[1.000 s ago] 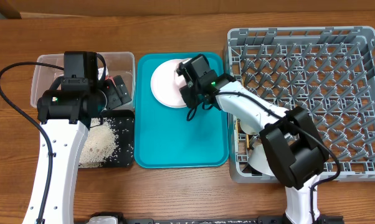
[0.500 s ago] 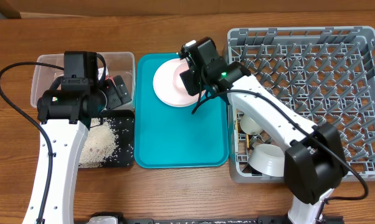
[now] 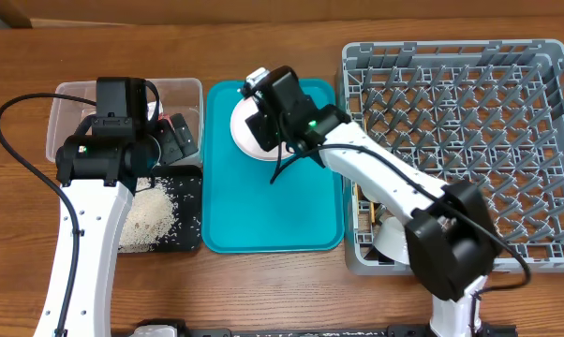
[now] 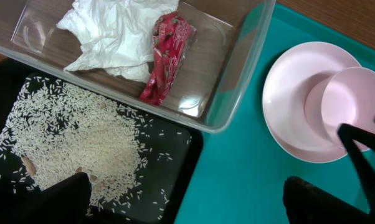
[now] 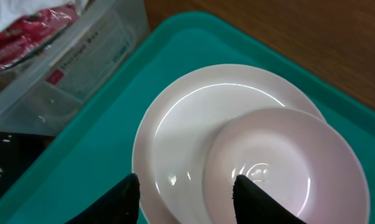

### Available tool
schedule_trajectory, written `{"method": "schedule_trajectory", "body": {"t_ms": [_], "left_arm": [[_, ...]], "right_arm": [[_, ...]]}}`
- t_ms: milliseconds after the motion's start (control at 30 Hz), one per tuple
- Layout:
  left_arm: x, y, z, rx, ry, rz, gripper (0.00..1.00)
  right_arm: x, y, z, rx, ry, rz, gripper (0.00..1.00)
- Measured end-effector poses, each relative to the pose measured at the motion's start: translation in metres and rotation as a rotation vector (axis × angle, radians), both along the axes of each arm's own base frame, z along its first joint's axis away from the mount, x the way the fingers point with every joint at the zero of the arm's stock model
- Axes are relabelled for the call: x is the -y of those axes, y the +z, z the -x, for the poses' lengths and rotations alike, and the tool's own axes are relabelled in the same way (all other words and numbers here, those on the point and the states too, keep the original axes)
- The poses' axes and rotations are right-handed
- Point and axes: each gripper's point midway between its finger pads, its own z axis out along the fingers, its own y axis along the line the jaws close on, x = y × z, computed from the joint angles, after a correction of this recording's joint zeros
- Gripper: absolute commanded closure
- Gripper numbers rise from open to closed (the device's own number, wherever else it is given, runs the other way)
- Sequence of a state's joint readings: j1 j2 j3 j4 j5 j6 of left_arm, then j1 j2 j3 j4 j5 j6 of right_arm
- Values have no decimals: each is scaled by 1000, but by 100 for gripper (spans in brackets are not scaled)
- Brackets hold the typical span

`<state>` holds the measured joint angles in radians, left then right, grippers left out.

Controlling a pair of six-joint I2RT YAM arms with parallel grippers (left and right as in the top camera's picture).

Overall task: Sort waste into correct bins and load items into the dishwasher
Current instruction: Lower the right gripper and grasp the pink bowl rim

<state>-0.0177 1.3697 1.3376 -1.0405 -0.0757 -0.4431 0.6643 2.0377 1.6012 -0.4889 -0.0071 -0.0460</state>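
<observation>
R gripper (image 5: 187,194) I see half spread, gripping nothing, over rim of pink plate (image 5: 194,118) on teal tray (image 5: 81,162); a smaller pink dish (image 5: 287,168) lies on it. L gripper (image 4: 187,202) fully spread, empty, above black tray (image 4: 181,180) with rice (image 4: 81,143).

Plate (image 5: 187,124): pale pink, smooth, glossy; you see glints on it.
Teal tray (image 4: 237,180): smooth plastic, soft sheen.
Tub (image 4: 237,68): clear glossy plastic.
Napkin (image 4: 113,31): crumpled white paper, matt.
Wrapper (image 4: 166,56): shiny red film, creased.
Black tray (image 4: 181,199): matt black.
Rice (image 4: 81,149): dull white grains.
Rack (image 3: 451,45): grey matt plastic.
Table (image 3: 263,281): brown wood grain.
</observation>
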Motion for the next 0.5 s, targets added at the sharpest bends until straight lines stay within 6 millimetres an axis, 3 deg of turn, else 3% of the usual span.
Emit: {"method": "schedule_trajectory", "body": {"t_ms": [133, 233, 500], "left_arm": [[0, 0, 0, 0, 0, 0, 0], [0, 0, 0, 0, 0, 0, 0], [0, 0, 0, 0, 0, 0, 0]], "right_arm": [[0, -33, -1, -42, 1, 36, 51], [0, -46, -1, -58, 3, 50, 51], [0, -49, -3, -56, 5, 52, 60]]}}
